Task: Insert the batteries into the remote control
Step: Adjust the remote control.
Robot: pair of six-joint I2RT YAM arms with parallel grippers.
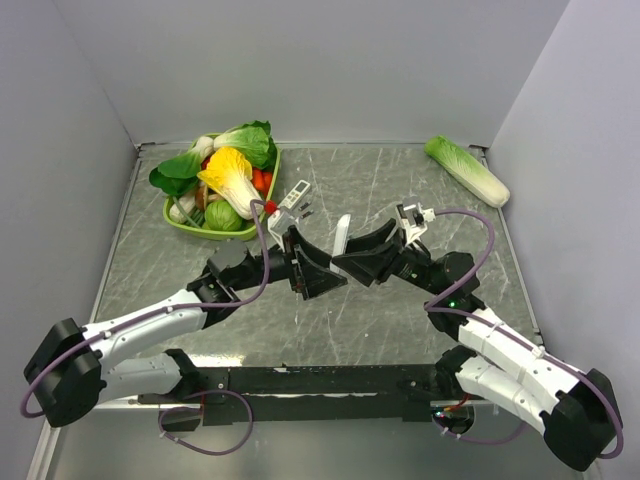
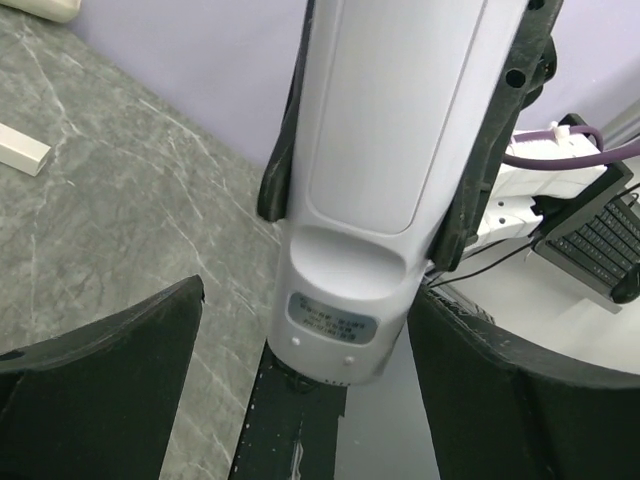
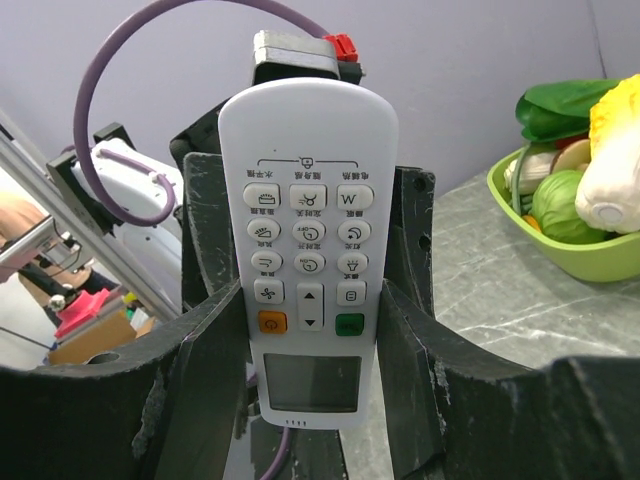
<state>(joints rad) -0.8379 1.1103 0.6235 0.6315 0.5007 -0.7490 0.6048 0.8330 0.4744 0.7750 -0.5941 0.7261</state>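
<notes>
The remote control (image 1: 341, 233) is a wide white remote held upright above the table between my two grippers. In the right wrist view its button face and dark grey screen (image 3: 308, 300) point at the camera. My right gripper (image 3: 310, 290) is shut on its two long edges. In the left wrist view its smooth back (image 2: 370, 150) shows, with the right gripper's black fingers (image 2: 285, 130) on its sides. My left gripper (image 2: 305, 290) is open, its jaws wide apart on either side of the remote's lower end and not touching it. The batteries (image 1: 307, 210) show only as tiny dark slivers on the table behind.
A white remote with grey buttons (image 1: 292, 196) lies by the green basket (image 1: 190, 226) of toy vegetables at the back left. A napa cabbage (image 1: 466, 170) lies at the back right. A small white bar (image 2: 20, 150) lies on the table. Grey walls enclose three sides.
</notes>
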